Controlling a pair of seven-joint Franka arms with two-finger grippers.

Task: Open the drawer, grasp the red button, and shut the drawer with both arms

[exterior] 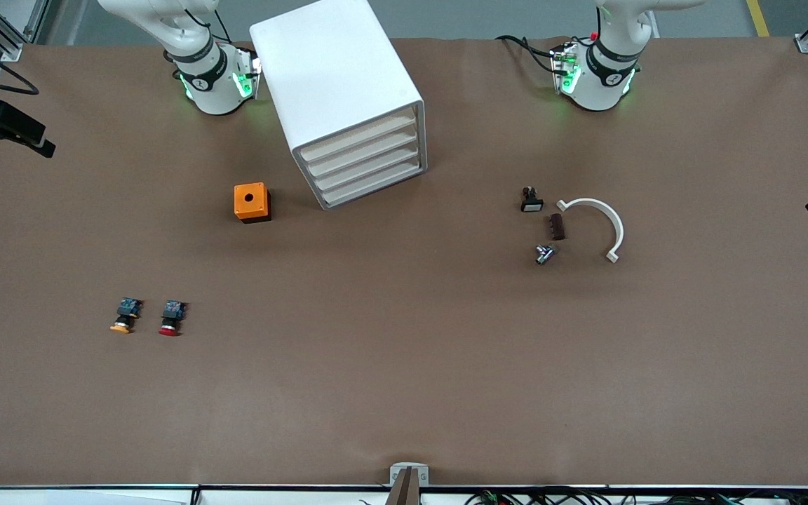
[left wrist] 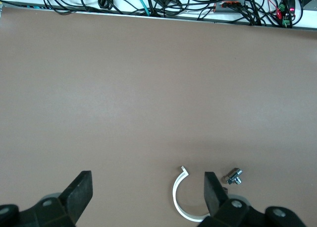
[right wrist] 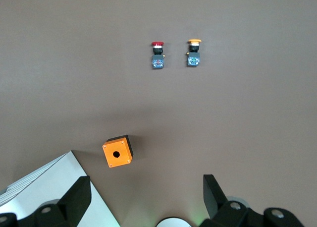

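Observation:
The white cabinet (exterior: 334, 77) stands near the right arm's base (exterior: 207, 70). Its four drawers are shut, the uppermost drawer (exterior: 358, 139) among them. The red-capped button (exterior: 170, 319) lies on the table toward the right arm's end, beside an orange-capped button (exterior: 123, 317). It also shows in the right wrist view (right wrist: 157, 53). My right gripper (right wrist: 146, 187) is open and empty, high over the table by the cabinet's corner (right wrist: 44, 187). My left gripper (left wrist: 147, 185) is open and empty, high over the table near a white arc (left wrist: 181, 199). My right gripper shows in the front view.
An orange box with a hole (exterior: 252, 202) sits beside the cabinet and also shows in the right wrist view (right wrist: 117, 151). Toward the left arm's end lie the white arc (exterior: 604, 224), a black part (exterior: 531, 200), a brown block (exterior: 557, 226) and a small metal part (exterior: 544, 254).

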